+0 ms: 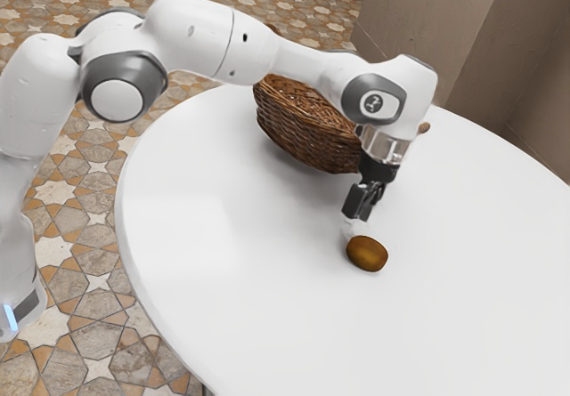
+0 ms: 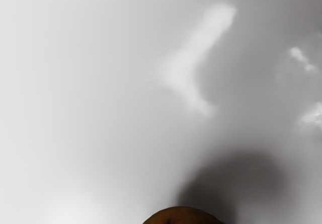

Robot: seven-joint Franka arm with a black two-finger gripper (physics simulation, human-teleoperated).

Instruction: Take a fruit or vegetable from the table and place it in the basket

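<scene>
In the exterior view the pincer (image 1: 356, 213) points down over the white table (image 1: 223, 262), and I can't tell whether it is spread or pressed together. The brown fruit (image 1: 367, 254) is on the table just beside its tip; the wicker basket (image 1: 307, 127) stands near the pincer, on its other side from the fruit, partly behind the arm (image 1: 312, 60). The wrist view adds the fruit's rounded top, close under the pincer, and a soft dark shadow (image 2: 241, 178) beside it.
</scene>
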